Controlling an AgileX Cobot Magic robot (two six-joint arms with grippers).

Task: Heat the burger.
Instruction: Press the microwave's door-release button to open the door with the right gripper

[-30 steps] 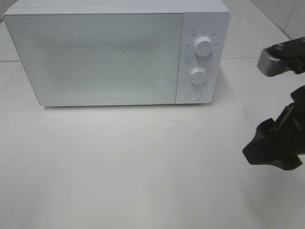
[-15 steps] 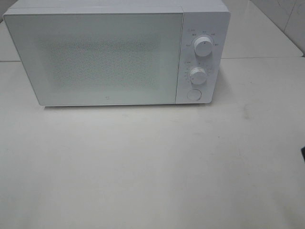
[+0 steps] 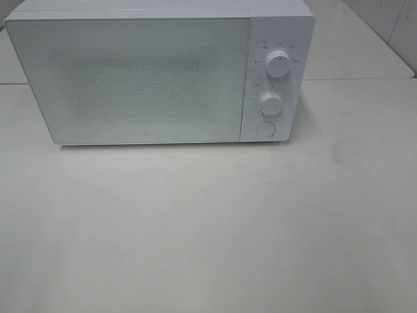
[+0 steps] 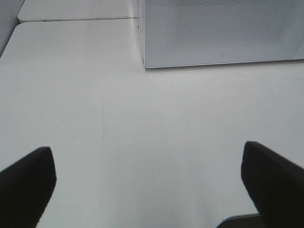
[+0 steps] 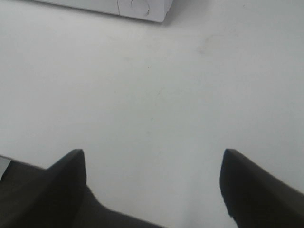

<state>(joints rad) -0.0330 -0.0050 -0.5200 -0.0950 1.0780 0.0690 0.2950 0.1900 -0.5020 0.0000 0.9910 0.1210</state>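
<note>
A white boxy microwave oven (image 3: 159, 72) stands at the back of a pale, smooth table (image 3: 208, 235). Its wide frosted door (image 3: 130, 78), covered in tiny dots, is shut. The burger shows in none of the views. It may be inside the oven, but the door hides that, so nobody can tell.

The left gripper (image 4: 146, 156) has its two black fingers (image 4: 28, 180) spread wide, with only bare table between them. The right gripper (image 5: 152, 156) is spread wide too and holds nothing. Neither arm shows in the high view.

If the burger is inside, the job now is likely to start the heat. To do that well, one gripper should come straight at the lower white round knob (image 3: 270, 103), close softly on it, and turn it slowly a little way. It should not bump the upper white round knob (image 3: 278, 64) or the flat round button (image 3: 264, 129) below, which probably pops the door open. If the burger is not inside, that button comes first.

There are small marks (image 3: 258, 60) around both knobs and a tiny sign (image 3: 144, 138) low on the door. All are too small to read.
</note>
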